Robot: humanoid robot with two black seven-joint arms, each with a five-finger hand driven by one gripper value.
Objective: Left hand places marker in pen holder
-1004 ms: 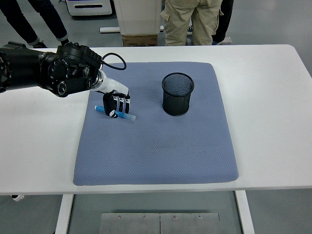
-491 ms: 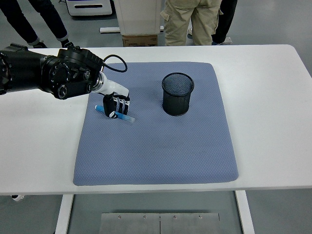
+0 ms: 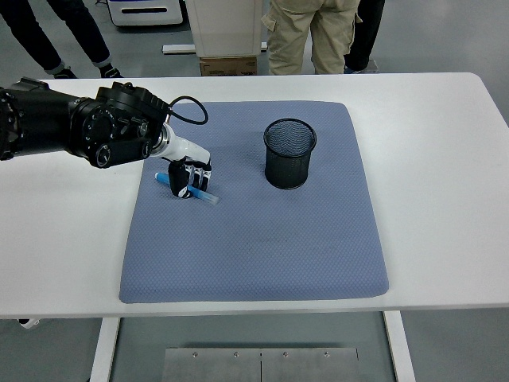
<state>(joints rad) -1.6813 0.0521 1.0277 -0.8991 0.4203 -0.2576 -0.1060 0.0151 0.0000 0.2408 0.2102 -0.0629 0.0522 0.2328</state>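
One black mesh pen holder (image 3: 290,153) stands upright on the far right part of a single blue-grey mat (image 3: 254,239), which covers the middle of the white table (image 3: 445,207). One blue marker (image 3: 186,188) lies flat on the mat's far left part, well apart from the holder. The left hand (image 3: 191,177) reaches in from the left, its fingers curled down over the marker's middle, hiding it; only the two ends show. Three people's legs (image 3: 310,36) are cut off at the far edge.
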